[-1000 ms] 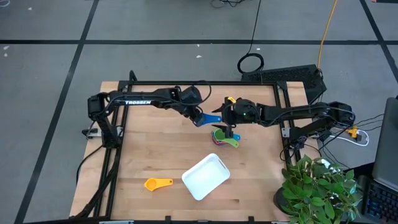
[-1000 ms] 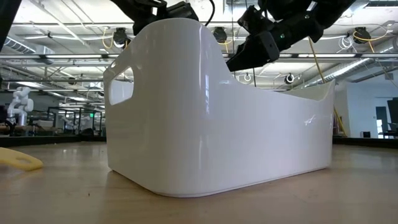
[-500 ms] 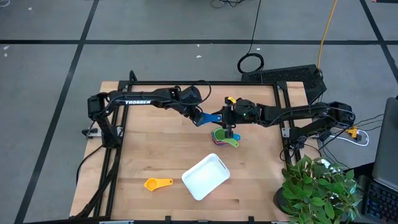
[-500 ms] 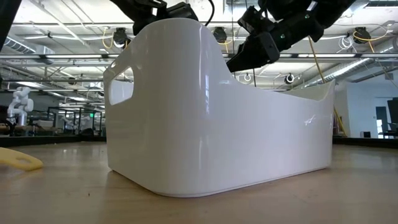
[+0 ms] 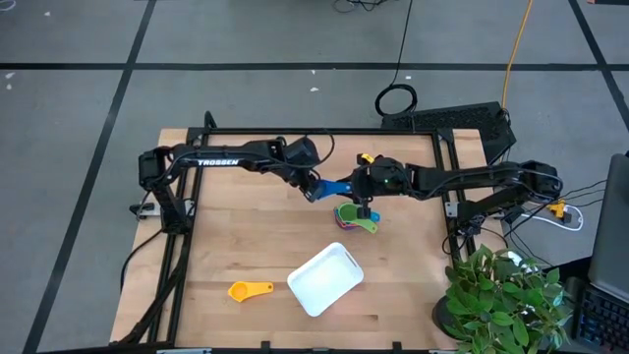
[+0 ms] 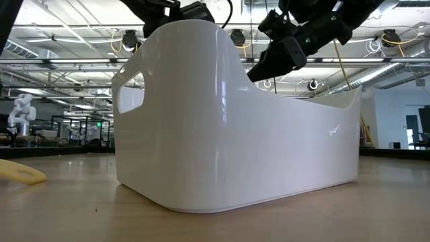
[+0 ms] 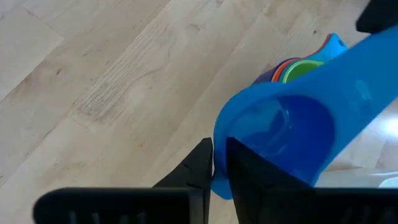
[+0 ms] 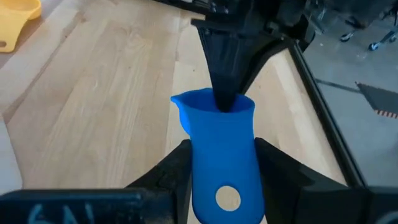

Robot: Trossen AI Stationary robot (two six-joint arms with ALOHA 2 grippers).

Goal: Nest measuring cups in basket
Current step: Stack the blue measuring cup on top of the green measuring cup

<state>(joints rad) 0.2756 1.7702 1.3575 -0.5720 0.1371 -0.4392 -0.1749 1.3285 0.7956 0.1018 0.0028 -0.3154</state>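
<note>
A blue measuring cup (image 5: 336, 186) hangs in the air between my two grippers, above the table's middle. My left gripper (image 5: 314, 187) is shut on its bowl (image 7: 280, 130). My right gripper (image 5: 356, 184) is shut on its handle (image 8: 224, 186). A nested stack of coloured cups (image 5: 354, 218) stands on the wood just nearward of them. A yellow cup (image 5: 251, 290) lies alone near the front left. Beside it stands the white basket (image 5: 324, 280), which holds nothing. My left gripper (image 7: 219, 149) holds the bowl's rim (image 7: 225, 127) on the side away from the handle, one finger inside the bowl and one outside. The fingers (image 8: 224, 74) slant down from the table's left. The cup is clear of the table. My right gripper (image 8: 222, 146) pinches the flat handle by its two side edges (image 8: 205, 180), close to the end with the hole. The fingers (image 8: 177, 168) come from the table's right, almost level, and lie along the handle. The cup sits about level, its bowl pointing away from them.
The basket (image 6: 235, 134) fills most of the low view, with the yellow cup (image 6: 20, 173) to its left. A black frame (image 5: 324, 132) runs along the table's far edge and sides. A potted plant (image 5: 501, 300) stands off the front right corner.
</note>
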